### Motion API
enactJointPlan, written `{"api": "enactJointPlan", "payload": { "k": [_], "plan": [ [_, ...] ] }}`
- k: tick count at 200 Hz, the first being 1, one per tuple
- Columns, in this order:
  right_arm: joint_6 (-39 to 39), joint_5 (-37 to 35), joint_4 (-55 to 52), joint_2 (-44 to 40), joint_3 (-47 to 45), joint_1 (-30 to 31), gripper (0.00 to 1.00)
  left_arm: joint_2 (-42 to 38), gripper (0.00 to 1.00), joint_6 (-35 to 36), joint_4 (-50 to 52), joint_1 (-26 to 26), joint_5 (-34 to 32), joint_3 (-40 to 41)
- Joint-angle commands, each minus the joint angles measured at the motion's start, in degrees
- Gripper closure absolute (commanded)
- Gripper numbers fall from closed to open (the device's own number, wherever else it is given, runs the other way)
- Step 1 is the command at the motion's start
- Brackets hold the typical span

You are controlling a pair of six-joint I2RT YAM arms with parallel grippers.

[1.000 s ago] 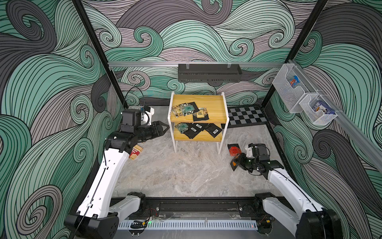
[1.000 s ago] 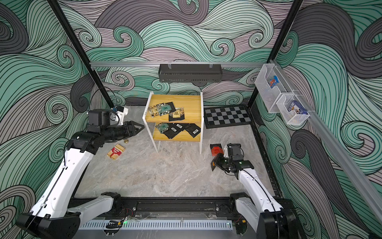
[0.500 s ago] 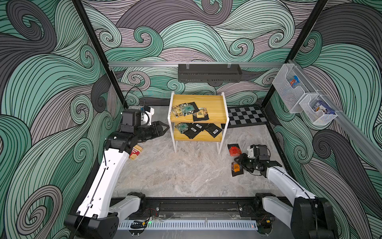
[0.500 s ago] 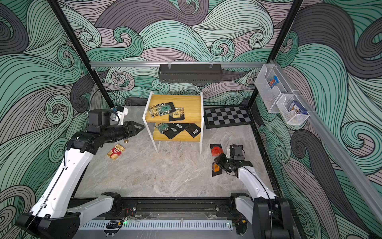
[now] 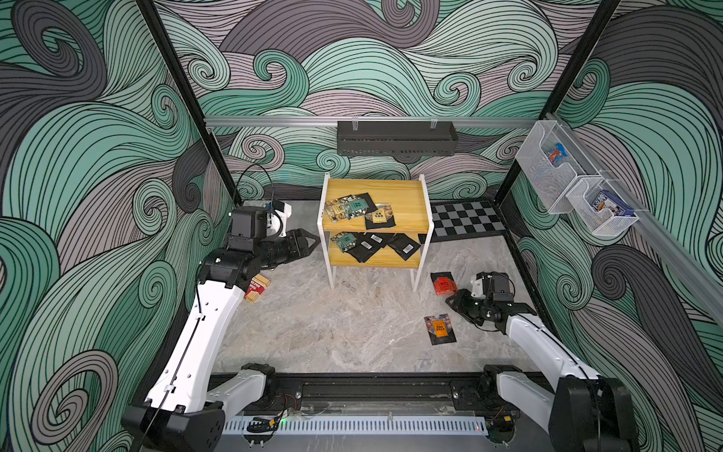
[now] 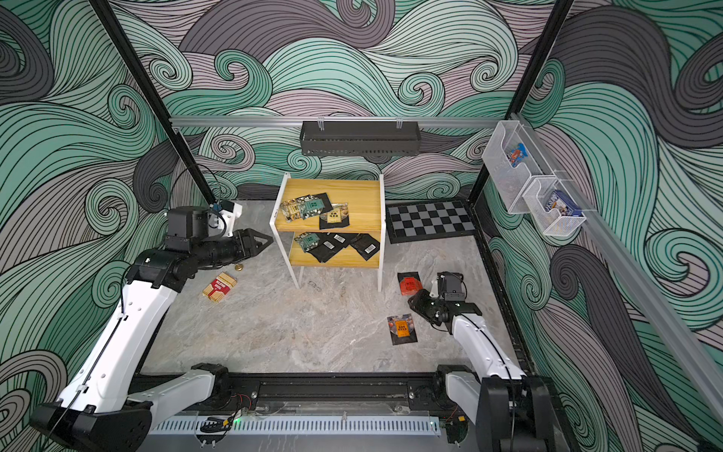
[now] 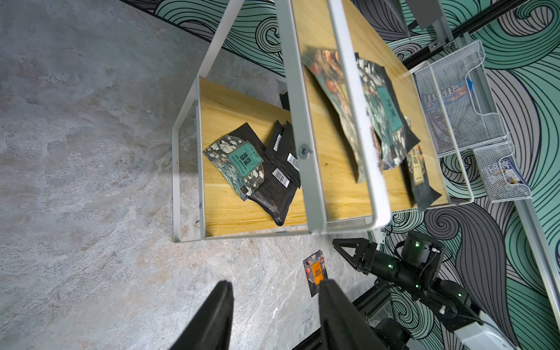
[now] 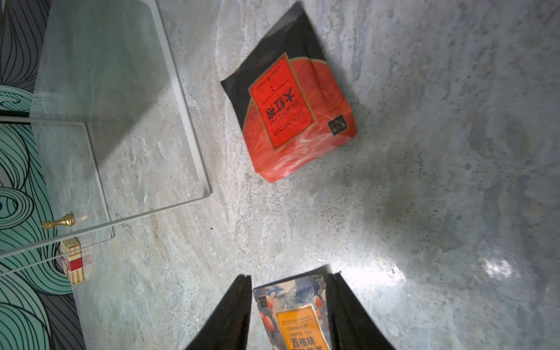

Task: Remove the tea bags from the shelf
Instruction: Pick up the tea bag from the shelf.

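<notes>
right gripper (image 5: 450,301): at 4 to 5 o'clock from shelf (image 5: 407,195), low over marbled tabletop (image 5: 332,332); jaws parted, nothing held.
orange tea bag (image 5: 440,329): off the shelf, flat on tabletop, label up, at 6 to 7 o'clock of right gripper, apart from its tips in both top views; in right wrist view seen lying below and between the two dark fingers (image 8: 236,309).
red tea bag (image 5: 443,283): also off the shelf, flat on tabletop, label up, near shelf's front right leg, at 11 to 12 o'clock of right gripper; apart from orange tea bag.
left gripper (image 5: 313,244): at 9 o'clock of shelf, aimed toward 3 o'clock, short of shelf's left side; jaws moderately apart, empty.
top board bags (image 5: 354,207): overlapping cluster toward front left of board; teal and patterned fronts, one yellow label on black.
lower board bags (image 5: 371,244): overlapping row along front; one teal front at left end, others black with white barcode labels.
striped box (image 5: 256,287): red and cream, on tabletop at 8 o'clock of shelf, partly under left arm.
gold piece (image 6: 238,267): small, on tabletop at 1 o'clock of striped box.
checkered mat (image 5: 465,223): flat at 3 o'clock of shelf, by back right corner.
black rack (image 5: 395,139): on back rail, at 12 o'clock of shelf.
wire baskets (image 5: 536,176): two, white, on right rail, at 2 to 3 o'clock; coloured packets inside.
</notes>
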State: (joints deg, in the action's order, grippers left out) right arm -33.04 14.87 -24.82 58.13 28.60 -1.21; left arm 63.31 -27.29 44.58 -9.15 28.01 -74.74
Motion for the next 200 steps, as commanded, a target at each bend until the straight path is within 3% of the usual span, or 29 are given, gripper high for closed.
{"api": "enactJointPlan", "payload": {
  "k": [1,45,99,156,200],
  "plan": [
    [3.81,-1.07,-6.65,-4.25,5.07,-0.08,0.53,0.5,0.5,1.52,0.46,-0.43,-0.5,-0.83],
    [7.84,-2.79,-17.78,-9.47,15.43,1.75,0.49,0.57,0.51,1.34,0.91,-0.41,-0.07,-1.81],
    [10.62,-6.02,-27.54,-9.52,30.56,7.46,0.45,0.7,0.51,0.35,0.31,-0.45,1.15,-2.25],
    [13.01,-10.13,-35.27,-3.08,50.12,18.05,0.43,0.02,0.51,0.3,0.95,-0.44,1.43,-2.61],
    [17.55,-14.16,-38.79,5.04,64.3,29.74,0.36,0.23,0.5,-0.06,0.87,-0.43,1.8,-3.44]
  ]
}}
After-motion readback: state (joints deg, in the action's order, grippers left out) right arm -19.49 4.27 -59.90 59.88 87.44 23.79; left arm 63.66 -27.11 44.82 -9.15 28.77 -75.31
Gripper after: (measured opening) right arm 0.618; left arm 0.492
